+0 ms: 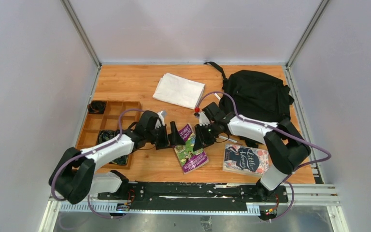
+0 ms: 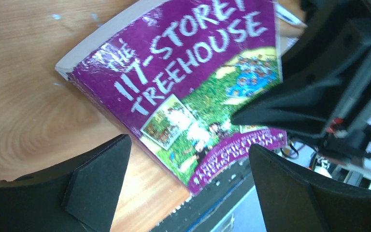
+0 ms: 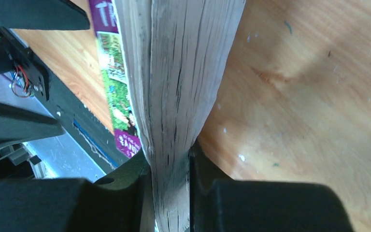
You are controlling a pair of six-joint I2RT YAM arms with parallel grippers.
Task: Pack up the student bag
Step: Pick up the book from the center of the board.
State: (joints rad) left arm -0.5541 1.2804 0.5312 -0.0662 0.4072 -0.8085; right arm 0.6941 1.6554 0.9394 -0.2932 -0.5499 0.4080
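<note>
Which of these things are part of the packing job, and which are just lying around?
Job: large soft black fabric backpack; purple paperback book, clamped in right gripper; probably dark blue paperback.
Idle, seemingly: folded white cloth; wooden compartment tray.

Lab test cell: grey panel walls (image 1: 29, 72), aluminium frame posts (image 1: 81, 34), wooden table (image 1: 130, 79).

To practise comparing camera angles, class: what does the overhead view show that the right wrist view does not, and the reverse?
Only overhead: the large black fabric backpack, the folded white cloth and a dark blue book. Only the right wrist: the grey page edges of the purple paperback book pinched in the right gripper. Both: that purple paperback and the wooden table.
</note>
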